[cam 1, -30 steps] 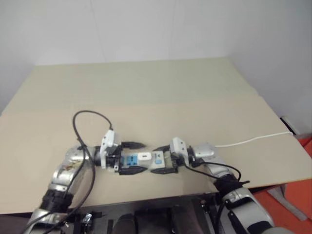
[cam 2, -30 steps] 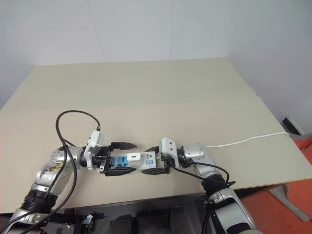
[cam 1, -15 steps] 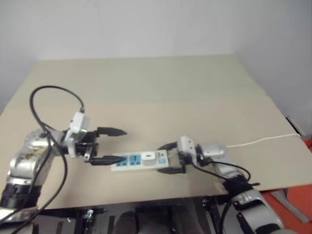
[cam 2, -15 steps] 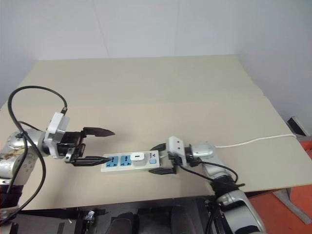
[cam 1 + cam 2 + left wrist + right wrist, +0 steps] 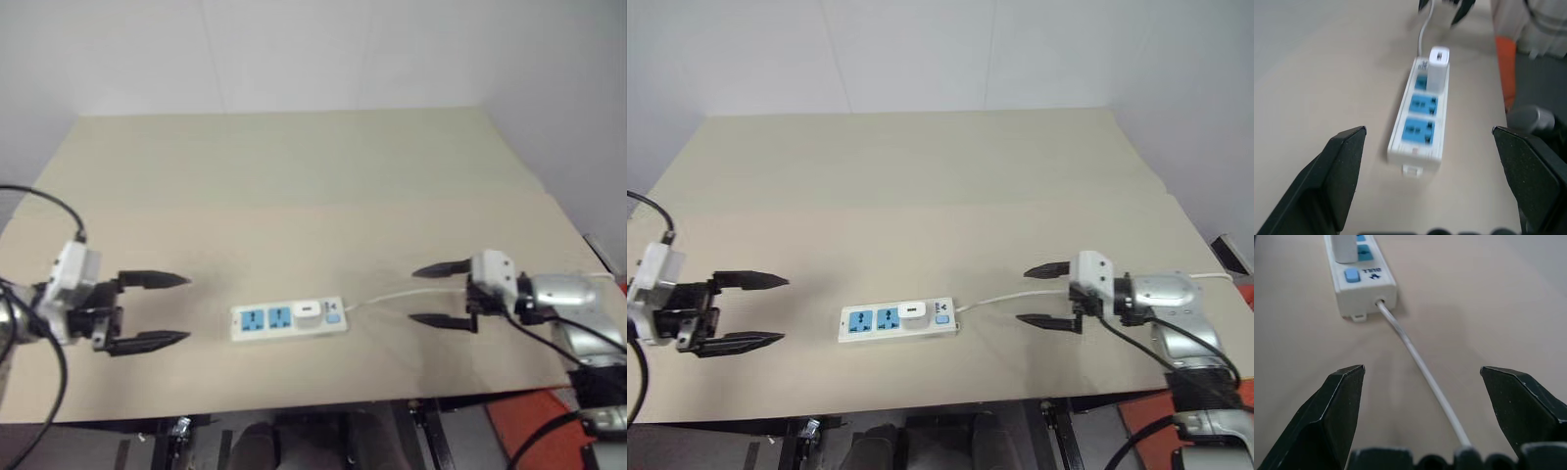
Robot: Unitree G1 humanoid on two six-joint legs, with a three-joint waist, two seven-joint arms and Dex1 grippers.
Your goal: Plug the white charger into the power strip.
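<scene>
Across the beige surface [image 5: 294,176], which was the largest thing in sight, the power strip [image 5: 289,319] lay flat near the front edge, roughly midway between the two arms and touched by neither. Its long white body showed two bare blue socket faces toward the robot's left end, and a small blue switch [image 5: 1352,275] sat at the right end, where the thin white cord [image 5: 392,297] left it and ran off to the right along the surface.

To the left, well apart from the strip, the left hand [image 5: 157,310] hung above the surface with its two black fingers spread wide and nothing between them, pointing toward the strip. To the right, the right hand [image 5: 438,294] was likewise released, fingers spread wide and holding nothing, straddling the line of the cord without touching it.

Smallest, the white charger [image 5: 1438,69] stood upright, plugged into the strip's socket nearest the switch.
</scene>
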